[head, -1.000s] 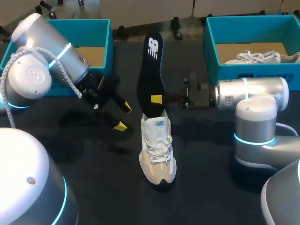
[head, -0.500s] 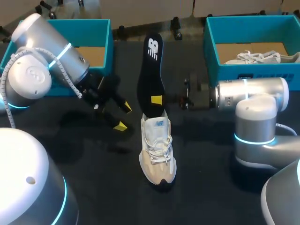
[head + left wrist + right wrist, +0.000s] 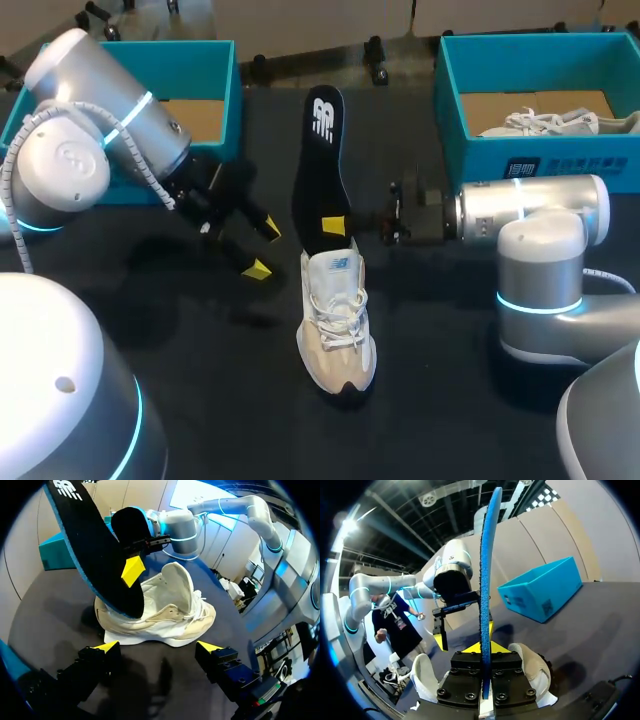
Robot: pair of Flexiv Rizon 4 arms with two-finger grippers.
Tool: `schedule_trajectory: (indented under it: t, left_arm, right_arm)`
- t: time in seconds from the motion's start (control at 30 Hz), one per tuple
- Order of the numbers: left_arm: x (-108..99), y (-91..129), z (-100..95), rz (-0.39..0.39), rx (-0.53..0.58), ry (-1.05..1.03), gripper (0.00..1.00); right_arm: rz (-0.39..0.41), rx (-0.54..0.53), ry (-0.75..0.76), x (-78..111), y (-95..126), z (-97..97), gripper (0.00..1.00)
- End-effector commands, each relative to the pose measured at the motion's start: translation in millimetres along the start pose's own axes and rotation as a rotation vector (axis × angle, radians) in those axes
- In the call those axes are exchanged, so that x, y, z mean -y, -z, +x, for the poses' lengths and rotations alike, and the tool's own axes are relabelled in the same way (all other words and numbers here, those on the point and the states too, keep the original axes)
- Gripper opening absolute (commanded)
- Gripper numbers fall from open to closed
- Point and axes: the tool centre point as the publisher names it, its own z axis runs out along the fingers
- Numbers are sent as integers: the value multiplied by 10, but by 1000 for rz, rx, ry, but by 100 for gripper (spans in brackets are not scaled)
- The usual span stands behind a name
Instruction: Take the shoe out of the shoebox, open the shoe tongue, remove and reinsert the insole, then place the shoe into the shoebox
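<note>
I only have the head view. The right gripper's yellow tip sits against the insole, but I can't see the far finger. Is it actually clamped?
Observer: Yes. In the right wrist view the insole stands edge-on between both fingers of the right gripper, pinched from two sides.
Operator: Is the left gripper touching the shoe?
Observer: No. The left wrist view shows the left gripper open, with the shoe ahead of its fingers and apart from both.
Operator: Is the tongue open?
Observer: Yes. In that view the tongue stands raised out of the shoe's opening.
</note>
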Motion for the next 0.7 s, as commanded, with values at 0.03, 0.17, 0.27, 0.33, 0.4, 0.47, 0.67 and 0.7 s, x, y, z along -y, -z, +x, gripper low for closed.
schedule_trajectory:
  t: [0.03,0.17,0.27,0.33,0.4,0.47,0.67,0.7]
  left_arm:
    - [15,-4,-37,7,42,6,100]
    - [41,-30,-73,0,51,1,100]
    - [61,-70,-102,-15,48,-5,100]
    - [78,-89,-113,-20,51,-8,100]
    - [96,-109,-125,-20,54,-9,100]
    - [107,-129,-135,-17,61,-9,100]
    - [121,-158,-134,-25,66,-2,100]
    - [121,-158,-134,-25,66,-2,100]
  right_arm:
    - [-2,0,3,9,-34,-25,0]
    - [-3,1,2,21,-40,-37,0]
    - [-3,1,-3,40,-41,-37,0]
    - [-2,2,-5,50,-38,-33,0]
    - [-1,6,-5,60,-35,-28,0]
    - [1,9,-5,76,-34,-28,0]
    - [12,4,-10,116,-56,-23,0]
    - [13,-1,-13,130,-61,-20,0]
